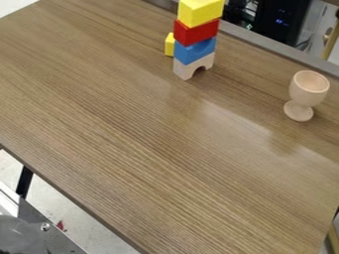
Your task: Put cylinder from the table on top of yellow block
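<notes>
Wood-grain table (152, 149), dark equipment (283, 22) beyond far edge. Camera view: upright stack near far edge; pale arch block (185, 68) at bottom, then blue block (194, 50), red block (197, 32), yellow block (200, 12) on top. Small yellow piece (169, 45) just beside stack. Wooden goblet (309, 88) upright, right side. Which item is cylinder: cannot tell. Gripper state: cannot tell.

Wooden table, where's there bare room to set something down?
The table is bare left of the block stack, between stack and cup, and widely across the near half. It's tightest around the stack, where a small yellow block sits close by.
</notes>
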You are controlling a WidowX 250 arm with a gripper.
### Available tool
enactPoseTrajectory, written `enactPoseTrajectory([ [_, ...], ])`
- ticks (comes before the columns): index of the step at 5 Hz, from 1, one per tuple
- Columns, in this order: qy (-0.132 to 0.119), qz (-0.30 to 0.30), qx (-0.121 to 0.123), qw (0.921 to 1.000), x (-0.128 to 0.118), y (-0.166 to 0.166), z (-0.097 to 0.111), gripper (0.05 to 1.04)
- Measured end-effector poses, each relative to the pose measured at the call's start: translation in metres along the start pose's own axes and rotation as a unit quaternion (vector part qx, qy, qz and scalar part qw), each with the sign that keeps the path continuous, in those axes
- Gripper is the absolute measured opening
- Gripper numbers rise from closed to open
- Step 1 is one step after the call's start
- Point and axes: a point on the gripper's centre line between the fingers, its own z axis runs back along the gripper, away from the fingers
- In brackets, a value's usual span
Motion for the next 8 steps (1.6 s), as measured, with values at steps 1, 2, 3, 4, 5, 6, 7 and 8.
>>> enactPoseTrajectory([
  [1, 0.008, -0.017, -0.008, 0.9998, 0.006, -0.009, -0.008, 0.547],
  [2, 0.009, -0.019, -0.012, 0.9997, 0.006, -0.010, -0.008, 0.547],
  [3, 0.018, -0.021, -0.021, 0.9994, 0.003, -0.013, -0.007, 0.547],
  [4, 0.026, -0.021, -0.028, 0.9990, 0.000, -0.014, -0.008, 0.547],
  [5, 0.033, -0.018, -0.038, 0.9985, -0.003, -0.015, -0.008, 0.547],
  [6, 0.042, -0.017, -0.042, 0.9981, -0.007, -0.014, -0.012, 0.547],
  [7, 0.048, -0.020, -0.046, 0.9976, -0.009, -0.016, -0.013, 0.547],
  [8, 0.054, -0.023, -0.048, 0.9971, -0.012, -0.017, -0.016, 0.547],
])
